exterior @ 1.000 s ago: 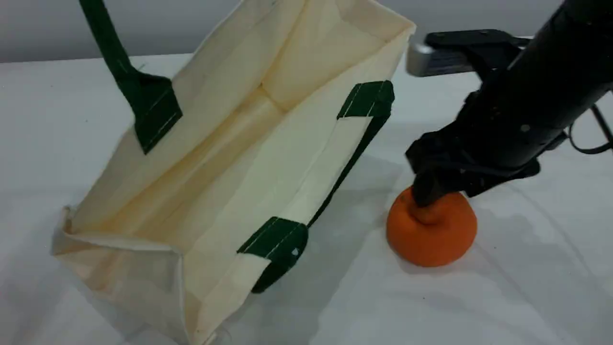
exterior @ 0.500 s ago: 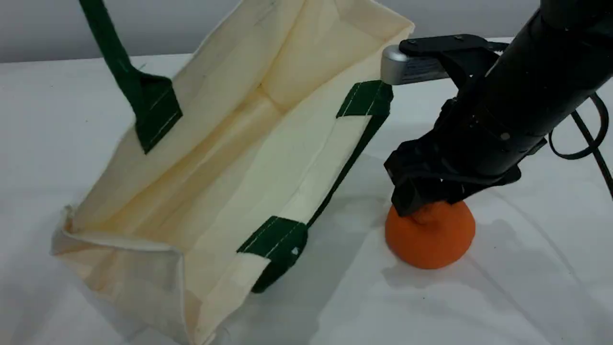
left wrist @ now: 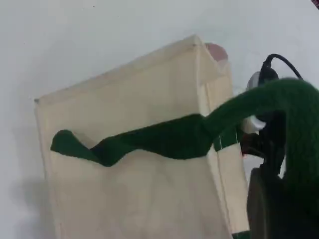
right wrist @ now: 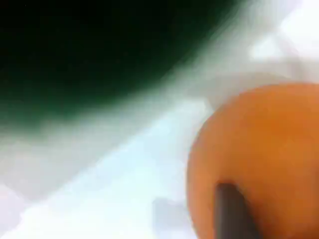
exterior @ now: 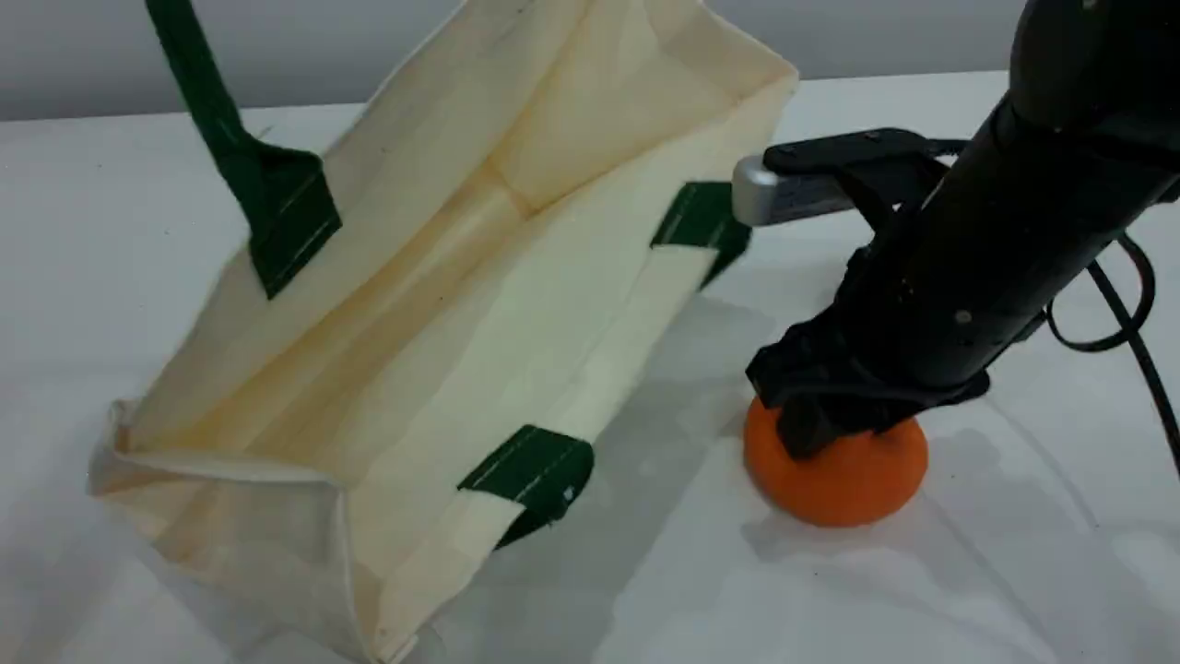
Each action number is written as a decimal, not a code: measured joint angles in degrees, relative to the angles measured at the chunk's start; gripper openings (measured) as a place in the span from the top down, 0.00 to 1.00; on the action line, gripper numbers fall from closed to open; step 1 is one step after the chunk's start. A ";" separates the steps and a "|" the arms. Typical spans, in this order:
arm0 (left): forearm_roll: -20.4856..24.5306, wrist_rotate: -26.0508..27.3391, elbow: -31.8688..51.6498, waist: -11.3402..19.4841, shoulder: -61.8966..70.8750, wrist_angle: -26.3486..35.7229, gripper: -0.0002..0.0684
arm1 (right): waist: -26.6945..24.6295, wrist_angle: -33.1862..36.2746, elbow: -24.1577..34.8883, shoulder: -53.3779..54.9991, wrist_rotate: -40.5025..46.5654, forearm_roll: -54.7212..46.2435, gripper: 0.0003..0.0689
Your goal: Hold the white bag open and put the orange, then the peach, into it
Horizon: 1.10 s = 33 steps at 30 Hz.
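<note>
Black right gripper, at the lower right of the scene view, presses down on the top of the bright orange matte toy fruit resting on the white table; its jaws surround the fruit's neck, though whether they clamp it I cannot tell. Left of it, filling the frame's middle, the large cream-white canvas tote bag stands open. At the upper left, its dark green rope handle rises taut; the left gripper holding it lies out of sight, closed tight.
</note>
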 joint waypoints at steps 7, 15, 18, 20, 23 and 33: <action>0.00 0.03 0.00 0.00 0.00 0.00 0.91 | 0.00 2.94 0.00 -5.13 -0.71 -1.73 0.94; 0.00 0.03 0.00 0.00 0.00 0.00 0.91 | 0.00 9.68 0.05 -18.77 -0.71 -3.96 0.94; 0.00 0.03 0.00 0.00 0.00 0.00 0.91 | 0.00 10.96 0.05 -25.53 -0.71 -3.90 0.94; 0.00 0.03 0.00 0.00 0.00 0.00 0.91 | 0.00 10.85 0.05 -29.52 -0.71 -3.47 0.94; 0.00 0.03 0.00 0.00 0.00 0.00 0.91 | 0.00 9.76 0.05 -34.36 -0.71 -2.72 0.94; -3.16 1.51 0.05 -0.73 0.00 -0.13 0.91 | 0.06 6.87 0.05 -34.85 -7.71 8.35 0.94</action>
